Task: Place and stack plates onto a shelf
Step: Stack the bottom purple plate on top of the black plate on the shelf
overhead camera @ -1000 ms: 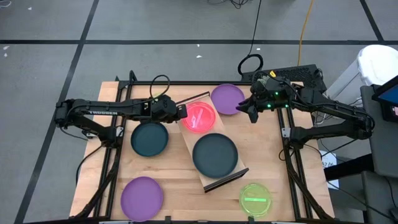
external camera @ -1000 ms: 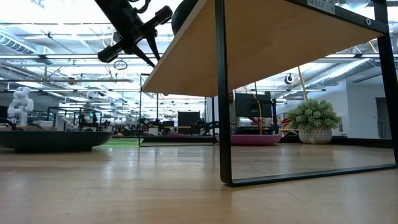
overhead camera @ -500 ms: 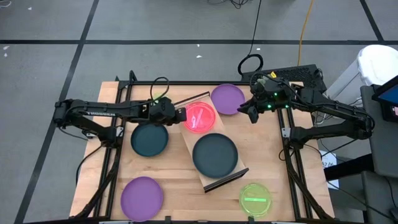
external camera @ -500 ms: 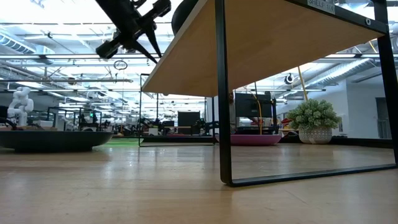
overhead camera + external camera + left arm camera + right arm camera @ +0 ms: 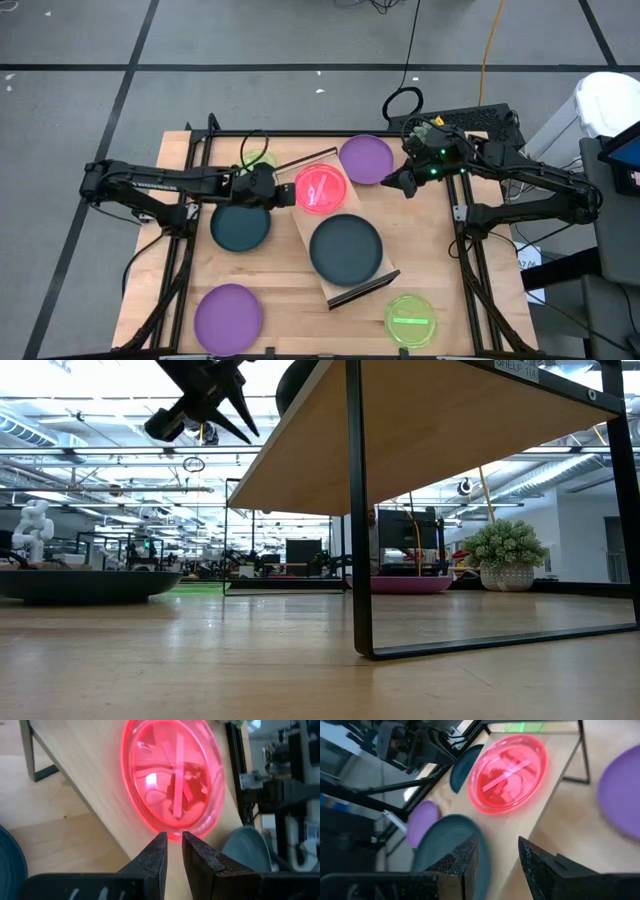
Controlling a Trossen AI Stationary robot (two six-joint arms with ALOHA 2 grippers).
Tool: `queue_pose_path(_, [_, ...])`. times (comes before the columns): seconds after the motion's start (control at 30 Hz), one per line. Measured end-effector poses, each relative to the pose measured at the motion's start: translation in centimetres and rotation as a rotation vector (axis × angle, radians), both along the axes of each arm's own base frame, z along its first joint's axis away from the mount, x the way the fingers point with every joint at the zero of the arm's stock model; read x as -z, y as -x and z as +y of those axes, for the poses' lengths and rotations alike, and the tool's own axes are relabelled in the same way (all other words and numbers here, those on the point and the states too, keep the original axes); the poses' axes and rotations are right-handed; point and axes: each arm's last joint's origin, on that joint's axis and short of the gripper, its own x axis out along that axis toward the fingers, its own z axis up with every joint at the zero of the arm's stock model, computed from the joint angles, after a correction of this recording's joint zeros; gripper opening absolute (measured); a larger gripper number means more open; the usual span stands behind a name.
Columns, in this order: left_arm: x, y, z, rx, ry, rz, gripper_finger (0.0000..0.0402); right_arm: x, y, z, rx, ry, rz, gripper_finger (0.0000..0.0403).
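Observation:
The shelf (image 5: 304, 226) lies aslant in the middle of the table. A pink-red plate (image 5: 320, 188) sits flat on its far end and a dark teal plate (image 5: 345, 250) on its near half. My left gripper (image 5: 287, 192) hovers just left of the pink-red plate (image 5: 172, 775). It is open by a narrow gap (image 5: 173, 840) and touches nothing. My right gripper (image 5: 391, 184) is open beside a purple plate (image 5: 365, 158) at the table's far edge. It points toward the shelf (image 5: 545, 815) and the pink-red plate (image 5: 509, 772).
On the tabletop lie a second dark teal plate (image 5: 240, 224) left of the shelf, a purple plate (image 5: 228, 316) at the near left and a green plate (image 5: 410, 320) at the near right. The shelf's dark rail (image 5: 362, 290) stands at its near end.
My left gripper has drawn back from the pink-red plate toward the table's left and risen a little. The plate stays flat on the shelf.

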Motion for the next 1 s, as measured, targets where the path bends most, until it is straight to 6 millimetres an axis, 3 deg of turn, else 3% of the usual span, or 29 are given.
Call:
queue_pose_path(0.23, [-1.5, 1.1, -0.3, 0.184, -0.015, -0.052, 0.0063, 0.0, 0.0, 0.2, 0.081, -0.145, 0.001, 0.0121])
queue_pose_path(0.5, [-2.8, 2.4, -0.3, 0.309, -0.152, -0.078, 0.0063, 0.2, -0.1, 1.4, 0.079, -0.233, 0.034, 0.0121])
queue_pose_path(1.0, [-2.9, 2.8, -1.8, 0.415, -0.201, -0.066, 0.0063, 1.1, 0.7, 5.4, -0.101, -0.259, 0.204, 0.0121])
